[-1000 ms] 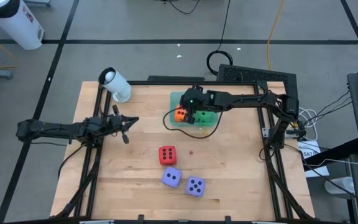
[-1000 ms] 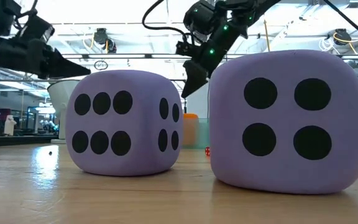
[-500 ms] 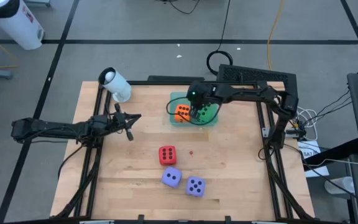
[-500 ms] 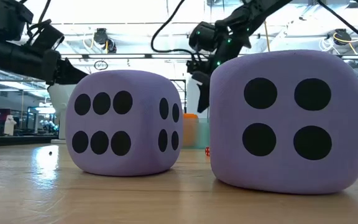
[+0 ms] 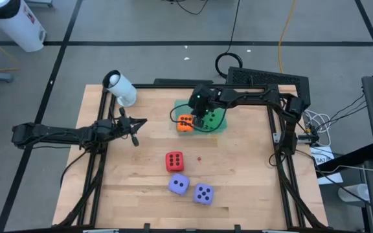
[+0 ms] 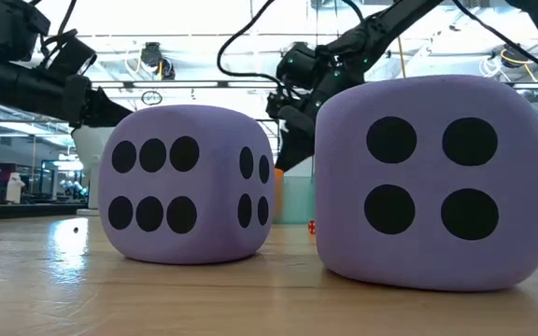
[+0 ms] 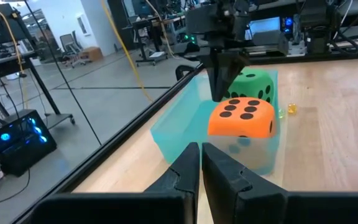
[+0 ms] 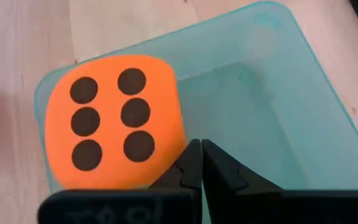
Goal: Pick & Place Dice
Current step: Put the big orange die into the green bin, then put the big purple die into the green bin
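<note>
The right tool (image 5: 198,121), its fingers pressed together and gripping nothing, hangs over a translucent green tray (image 5: 220,123) near the desk's (image 5: 141,194) far edge, its tips beside the orange die (image 5: 186,122) that sits six pips up at one end of the tray. The green die (image 7: 251,83) rests in the same tray to the right of the orange one. The red die (image 5: 174,160) lies alone mid-desk, with the two purple dice (image 5: 179,185) close together near the front edge. The left tool (image 5: 135,125), also closed and empty, waits above the desk's left side, its arm stretched in low from the left; a white cylinder (image 5: 120,88) lies at the far left corner.
</note>
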Controlling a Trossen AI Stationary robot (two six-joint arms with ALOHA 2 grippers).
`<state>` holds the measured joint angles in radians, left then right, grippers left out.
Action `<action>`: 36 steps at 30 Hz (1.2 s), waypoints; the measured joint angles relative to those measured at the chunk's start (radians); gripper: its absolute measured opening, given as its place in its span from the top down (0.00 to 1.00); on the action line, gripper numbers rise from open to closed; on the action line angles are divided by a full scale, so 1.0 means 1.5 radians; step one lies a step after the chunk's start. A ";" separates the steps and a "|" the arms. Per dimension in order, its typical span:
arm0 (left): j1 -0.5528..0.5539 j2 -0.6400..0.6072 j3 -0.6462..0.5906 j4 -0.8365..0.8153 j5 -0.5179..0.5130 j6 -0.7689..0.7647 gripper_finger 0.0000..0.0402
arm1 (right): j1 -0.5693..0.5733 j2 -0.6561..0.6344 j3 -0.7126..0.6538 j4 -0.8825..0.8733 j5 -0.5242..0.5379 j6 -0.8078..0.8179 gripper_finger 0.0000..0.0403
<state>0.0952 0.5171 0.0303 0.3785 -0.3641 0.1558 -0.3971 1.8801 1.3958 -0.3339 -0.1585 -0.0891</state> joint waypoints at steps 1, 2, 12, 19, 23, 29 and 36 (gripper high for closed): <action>0.000 0.000 0.000 -0.001 0.000 0.000 0.92 | 0.000 0.000 0.000 0.008 0.000 0.004 1.00; 0.000 0.000 0.000 -0.001 0.000 -0.001 0.92 | 0.000 0.000 0.000 0.012 0.000 0.006 1.00; 0.000 0.000 0.000 0.000 0.000 0.000 0.92 | 0.002 -0.008 0.000 -0.083 0.142 0.031 1.00; 0.000 0.000 0.000 0.000 -0.001 0.002 0.92 | 0.010 -0.009 0.001 -0.211 0.141 0.068 1.00; 0.000 0.000 0.000 0.000 -0.001 -0.001 0.92 | 0.029 -0.008 0.000 -0.217 0.138 0.039 1.00; 0.000 0.000 0.000 0.000 -0.001 -0.001 0.92 | 0.049 -0.008 -0.001 -0.171 0.138 -0.002 1.00; 0.000 0.000 0.000 0.000 -0.001 0.002 0.92 | 0.027 -0.016 -0.001 -0.128 0.148 0.053 1.00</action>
<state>0.0952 0.5171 0.0303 0.3780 -0.3656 0.1581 -0.3560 1.8566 1.3945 -0.5253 0.0642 -0.0090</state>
